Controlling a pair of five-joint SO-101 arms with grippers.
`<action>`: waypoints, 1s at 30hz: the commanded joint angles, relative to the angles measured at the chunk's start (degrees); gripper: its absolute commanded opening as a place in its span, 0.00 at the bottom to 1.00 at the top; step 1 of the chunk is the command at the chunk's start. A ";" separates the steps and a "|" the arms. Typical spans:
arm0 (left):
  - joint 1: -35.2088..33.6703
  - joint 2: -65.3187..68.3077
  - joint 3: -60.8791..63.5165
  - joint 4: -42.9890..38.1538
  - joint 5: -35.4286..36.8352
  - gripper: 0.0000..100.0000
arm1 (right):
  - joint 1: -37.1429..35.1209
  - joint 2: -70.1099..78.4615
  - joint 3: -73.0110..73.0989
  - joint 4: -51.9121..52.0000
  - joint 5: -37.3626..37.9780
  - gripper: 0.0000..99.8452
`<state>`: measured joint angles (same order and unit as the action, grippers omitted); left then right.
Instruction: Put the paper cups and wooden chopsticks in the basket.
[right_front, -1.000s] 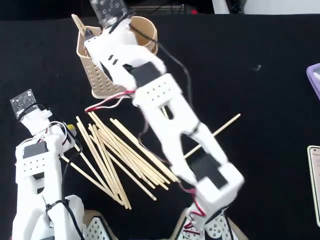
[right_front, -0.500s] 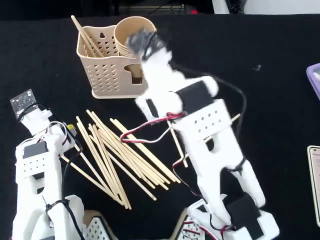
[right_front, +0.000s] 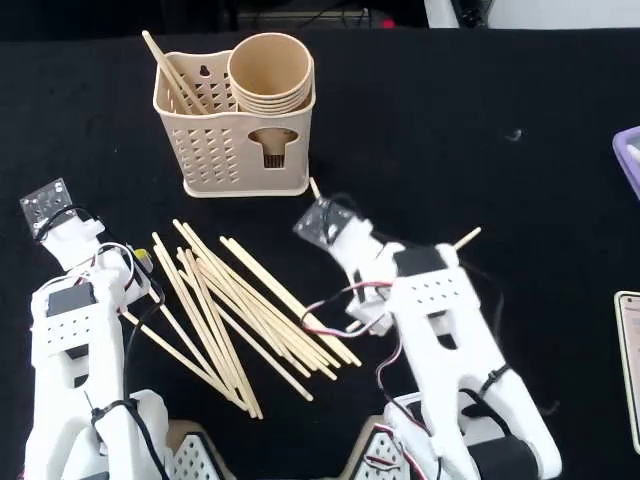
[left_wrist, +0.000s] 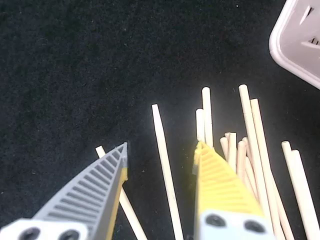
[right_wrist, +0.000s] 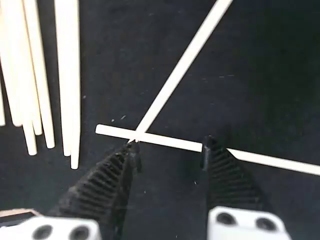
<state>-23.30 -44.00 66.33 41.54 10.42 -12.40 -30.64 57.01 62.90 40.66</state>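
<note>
Wooden chopsticks (right_front: 250, 310) lie fanned in a loose heap on the black desk (right_front: 480, 120), in the lower left of the high view, just below the basket (right_front: 230, 150) and not yet inside it. A few more chopsticks (right_front: 170, 70) already lean upright in the basket's left side. The stack of paper cups (right_front: 270, 70) stands nested in its right side, in the upper left of the frame. The cup half of the task therefore looks done, and the heap is what remains.

Two stray sticks lie apart from the heap, crossed one over the other beneath the right arm. The right end effector (right_wrist: 170, 144) hangs low over them, its jaws partly open and holding nothing. Its tips sit on either side of a stretch of the flatter stick (right_wrist: 260, 159), close to where the slanting stick (right_wrist: 185, 60) crosses it. That straddle suggests a pinch lined up on one stick, chosen away from the heap so that it comes up alone.

The left end effector (left_wrist: 161, 146) sits at the lower left of the high view, by the far ends of the heap. Its jaws are wide apart and empty, and a lone chopstick (left_wrist: 159, 130) runs between the grey and yellow fingers. The other stick ends crowd just beside the yellow finger, so closing there could well catch a neighbour too.
</note>
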 joint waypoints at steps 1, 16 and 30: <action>0.04 -1.49 -0.31 -0.70 0.26 0.22 | -3.52 -2.15 3.30 -4.48 0.53 0.21; -0.31 -1.49 -0.31 -0.62 0.18 0.22 | -4.22 -2.07 8.04 -10.02 3.87 0.21; 0.04 -1.49 -0.31 -0.79 0.18 0.22 | 1.23 -2.51 -1.45 0.35 -14.15 0.21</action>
<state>-23.30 -44.00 66.33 41.54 10.42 -12.66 -30.73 61.93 58.59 34.15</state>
